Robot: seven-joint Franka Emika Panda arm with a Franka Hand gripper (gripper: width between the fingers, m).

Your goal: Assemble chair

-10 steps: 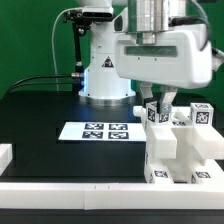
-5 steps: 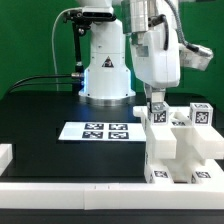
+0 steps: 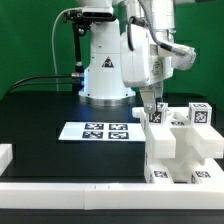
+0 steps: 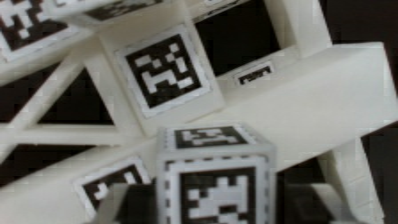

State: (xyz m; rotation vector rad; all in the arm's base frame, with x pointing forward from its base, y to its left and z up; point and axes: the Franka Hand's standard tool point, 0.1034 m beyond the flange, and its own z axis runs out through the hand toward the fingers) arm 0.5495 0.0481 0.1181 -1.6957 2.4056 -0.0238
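Arm down over the chair build at the exterior view's right; grip state can't be told.

Exterior view: no containers anywhere. The chair (image 3: 180, 145), one white blocky tagged structure, sits on the black table (image 3: 40, 115) at the exterior view's right, against the white border rail (image 3: 70, 190). The arm (image 3: 140, 45) comes down from above, wrist twisted, the gripper (image 3: 155, 108) right at the top of a tagged post; fingers narrow, but clenched on the post or just beside it, can't tell. One marker board (image 3: 104, 131) with four tags lies flat left of the chair, apart from it. About ten tags show on the chair. Wrist view: close-up of white chair pieces (image 4: 178, 150), slanted bars and tagged blocks, roughly six tags, some cut off. Fingertips not clearly visible, blurred.
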